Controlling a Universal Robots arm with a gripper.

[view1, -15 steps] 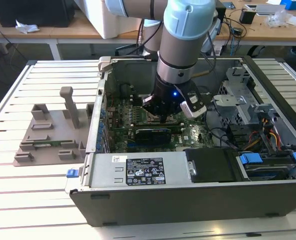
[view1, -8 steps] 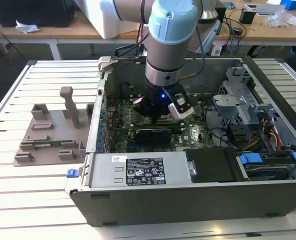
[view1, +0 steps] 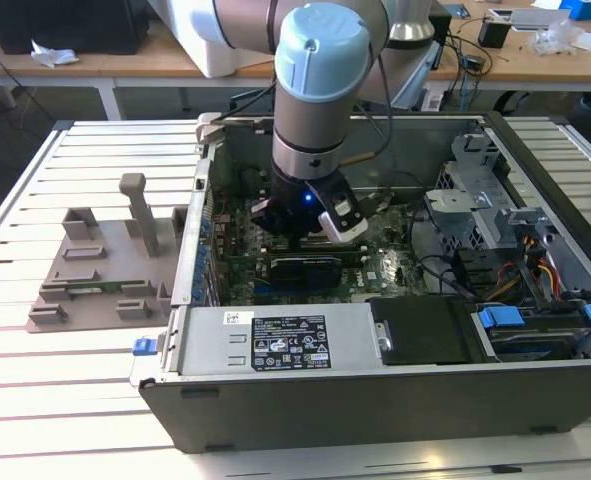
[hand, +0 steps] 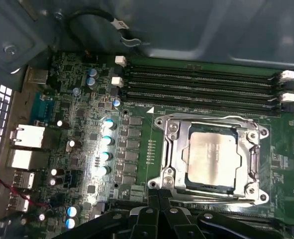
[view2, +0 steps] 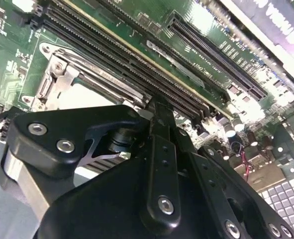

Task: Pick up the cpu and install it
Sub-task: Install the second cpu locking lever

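First wrist view | cpu (hand: 212, 158) lies in the motherboard socket (hand: 172, 149), silver top up | pincer (hand: 159, 196) hangs just beside the socket frame, fingers drawn together, holding nothing | check the chip lies flat, corners matched.

Even room light; glare on capacitors (hand: 106, 141) beside socket; close claw (view2: 159, 164) soft, motherboard (view2: 137, 30) crisp.

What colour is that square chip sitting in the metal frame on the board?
The cpu has a silvery-white metal top; it shows best in the first wrist view.
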